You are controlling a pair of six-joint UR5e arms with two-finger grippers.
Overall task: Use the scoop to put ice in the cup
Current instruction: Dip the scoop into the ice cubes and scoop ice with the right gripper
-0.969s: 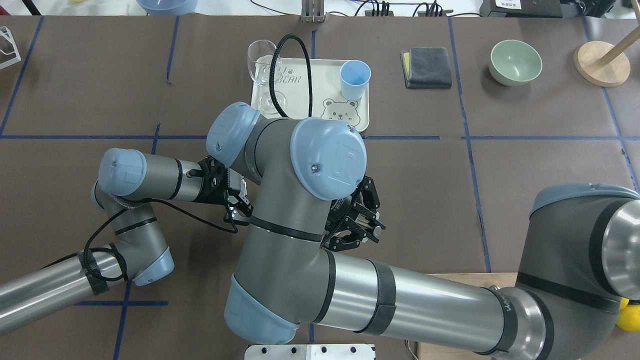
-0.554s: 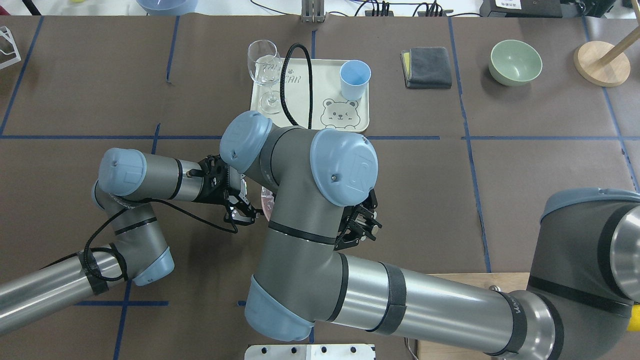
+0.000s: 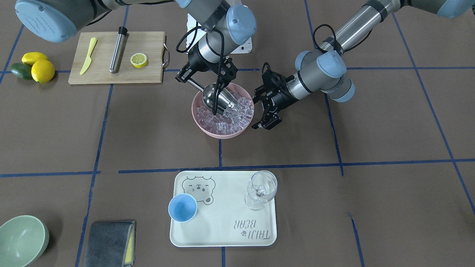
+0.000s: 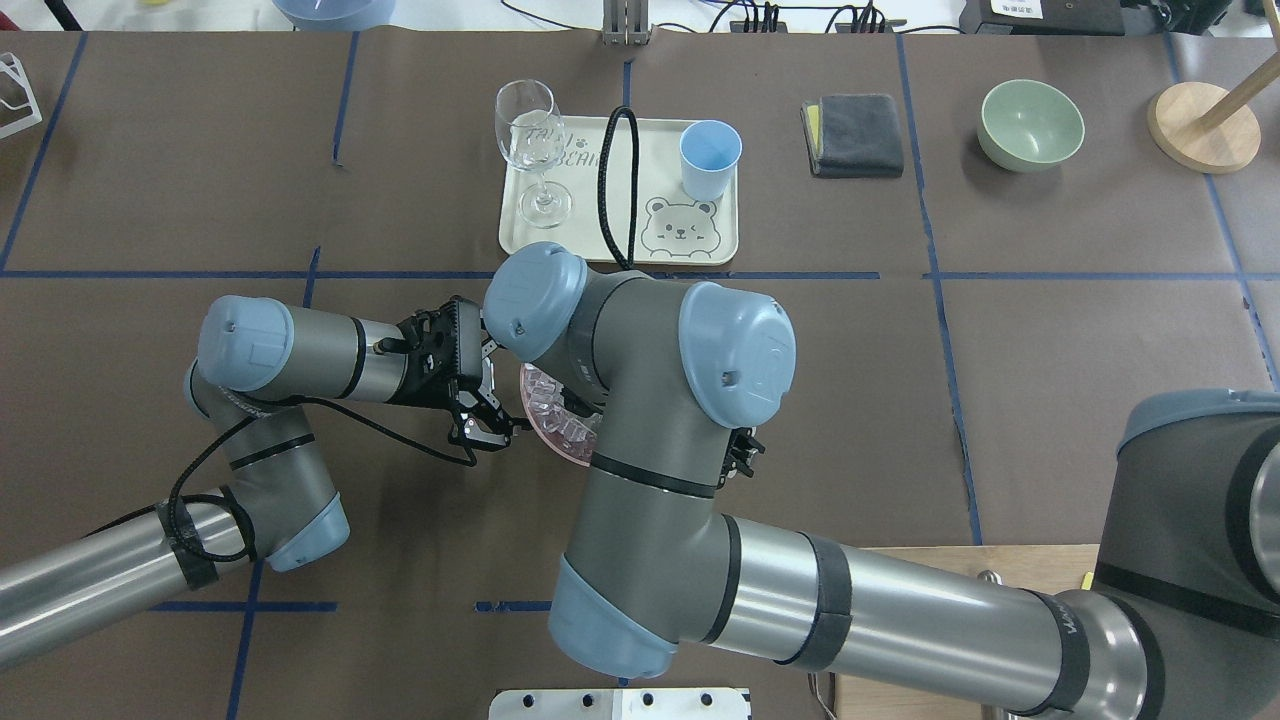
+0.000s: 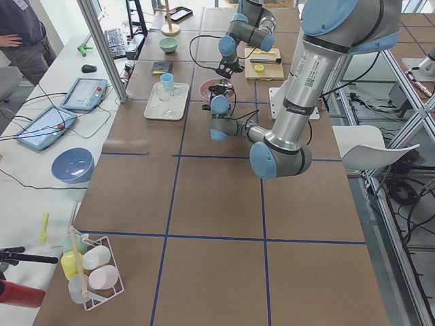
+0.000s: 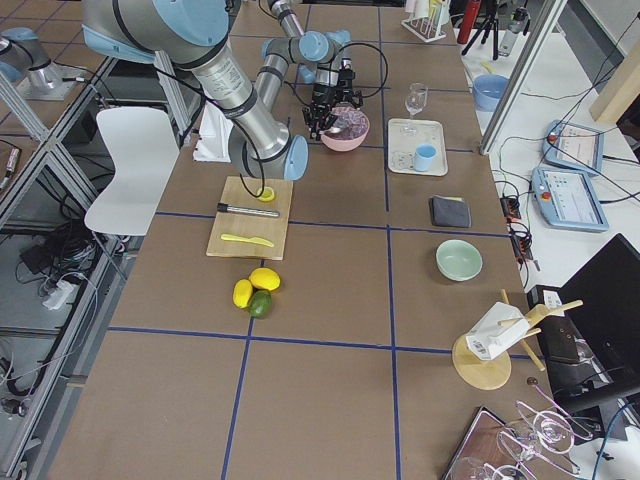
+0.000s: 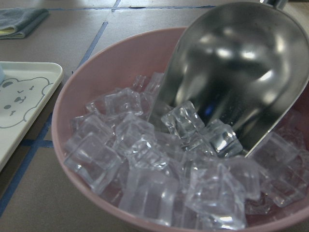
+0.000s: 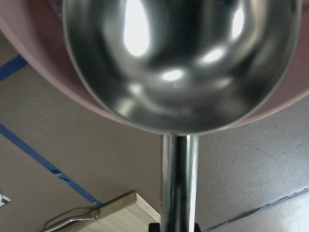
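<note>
The steel scoop (image 3: 217, 98) is tilted tip-first into the ice (image 3: 226, 118), a heap of clear cubes in a pink bowl (image 3: 222, 135). My right gripper (image 3: 184, 77) is shut on the scoop's thin handle behind the bowl. The left wrist view shows the scoop's trough (image 7: 241, 72) with its lip dug into the cubes (image 7: 159, 164). The right wrist view shows the scoop's inside (image 8: 183, 58). My left gripper (image 3: 260, 111) is open, close beside the bowl's rim. The light-blue cup (image 3: 182, 207) stands empty on a cream tray (image 3: 222, 230), apart from both grippers.
A clear wine glass (image 3: 261, 189) stands on the same tray. A cutting board (image 3: 148, 44) behind the bowl holds a yellow knife, a steel cylinder (image 3: 118, 50) and a lemon half. Lemons and an avocado (image 3: 33, 66), a green bowl (image 3: 20, 239) and a grey cloth (image 3: 109, 243) lie at the sides.
My right arm's elbow and wrist have swung rightward in the overhead view, uncovering part of the pink bowl and hiding most of the right gripper. The left arm has not moved.
</note>
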